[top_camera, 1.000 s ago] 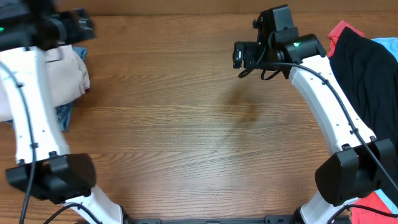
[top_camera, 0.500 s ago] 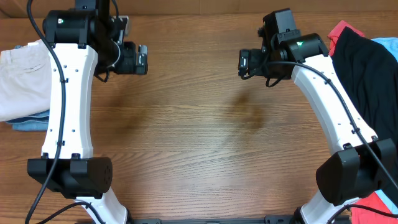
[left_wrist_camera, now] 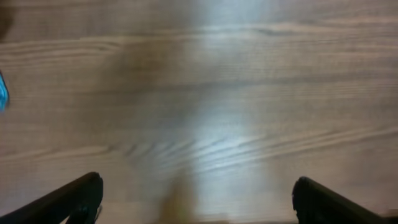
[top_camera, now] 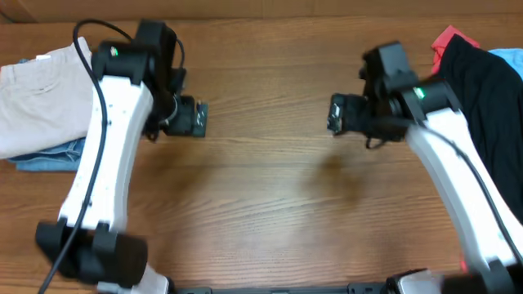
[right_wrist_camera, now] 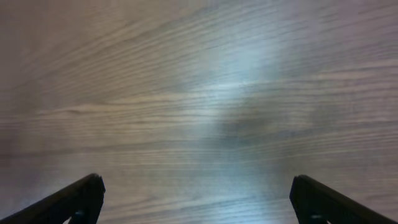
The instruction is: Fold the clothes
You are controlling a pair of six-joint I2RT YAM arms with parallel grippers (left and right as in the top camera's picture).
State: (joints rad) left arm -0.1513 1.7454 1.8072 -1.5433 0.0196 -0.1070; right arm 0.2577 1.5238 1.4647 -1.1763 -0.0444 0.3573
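Note:
Folded beige shorts (top_camera: 41, 98) lie at the far left of the table on top of a light blue garment (top_camera: 53, 155). A heap of clothes sits at the far right: a black garment (top_camera: 478, 90) over a red one (top_camera: 448, 38) and a light blue one (top_camera: 508, 59). My left gripper (top_camera: 196, 119) hovers open over bare wood, right of the folded pile. My right gripper (top_camera: 337, 114) is open too, left of the heap. In both wrist views, wide-apart fingers (left_wrist_camera: 74, 199) (right_wrist_camera: 81, 196) hold nothing.
The wooden table (top_camera: 261, 196) stretches between the two arms. A sliver of blue cloth (left_wrist_camera: 2, 96) shows at the left edge of the left wrist view. Both arm bases stand at the table's near edge.
The left arm swung right, away from the folded pile, leaving the beige shorts lying there. The right gripper drifted right and toward the near edge. Both grippers stayed open.

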